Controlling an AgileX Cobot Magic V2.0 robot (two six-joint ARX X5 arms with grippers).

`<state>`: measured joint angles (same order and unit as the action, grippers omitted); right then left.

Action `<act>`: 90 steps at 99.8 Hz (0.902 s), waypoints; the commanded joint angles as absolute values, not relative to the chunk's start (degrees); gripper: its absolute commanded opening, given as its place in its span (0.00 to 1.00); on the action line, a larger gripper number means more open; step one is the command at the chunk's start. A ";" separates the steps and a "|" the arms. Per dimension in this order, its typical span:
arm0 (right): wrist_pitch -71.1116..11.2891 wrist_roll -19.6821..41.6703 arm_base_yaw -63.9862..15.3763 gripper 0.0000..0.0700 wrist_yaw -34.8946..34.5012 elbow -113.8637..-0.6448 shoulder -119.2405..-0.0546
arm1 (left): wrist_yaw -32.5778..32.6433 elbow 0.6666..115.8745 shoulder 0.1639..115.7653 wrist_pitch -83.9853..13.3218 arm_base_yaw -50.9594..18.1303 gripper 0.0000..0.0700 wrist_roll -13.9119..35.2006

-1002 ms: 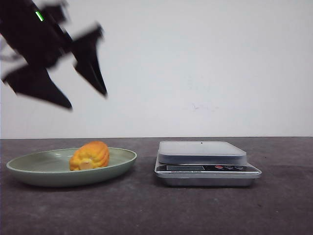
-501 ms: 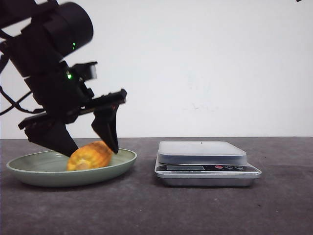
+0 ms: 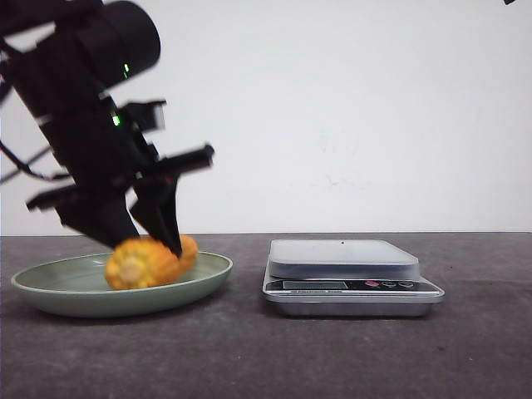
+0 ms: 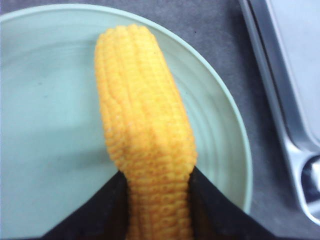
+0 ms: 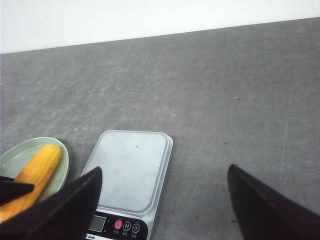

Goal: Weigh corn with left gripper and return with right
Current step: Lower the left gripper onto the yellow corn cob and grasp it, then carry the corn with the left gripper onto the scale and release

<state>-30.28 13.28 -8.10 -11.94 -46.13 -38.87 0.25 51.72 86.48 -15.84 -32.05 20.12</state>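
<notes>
The left gripper (image 3: 150,237) is pinching the corn (image 3: 150,261) around the middle, its two dark fingers (image 4: 220,210) pressed against either side of the cob. The corn sits over the green plate (image 3: 50,287), pale core end facing the camera; whether it rests on the plate or is just clear of it is hard to tell from the front. The scale (image 3: 345,270) stands on the grey worktop (image 3: 332,357) just beside the plate, its platform bare. The right gripper (image 5: 165,205) hangs high above the scale with its fingers spread wide, holding nothing.
</notes>
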 commanded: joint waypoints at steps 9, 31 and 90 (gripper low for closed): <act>-30.41 12.56 -8.19 0.71 -11.99 -47.05 -39.13 | 0.08 57.78 80.77 -15.18 -35.03 0.01 19.11; -29.56 12.95 -8.19 0.71 -12.14 -47.16 -39.13 | 1.19 71.64 87.11 -16.97 -41.67 0.01 20.01; -30.11 12.78 -8.19 0.71 -11.75 -47.31 -38.35 | 4.43 90.70 116.20 -24.80 -46.33 0.01 22.15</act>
<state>-30.61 13.28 -8.10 -11.90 -46.13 -38.26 4.38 89.19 114.74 -24.64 -45.65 21.85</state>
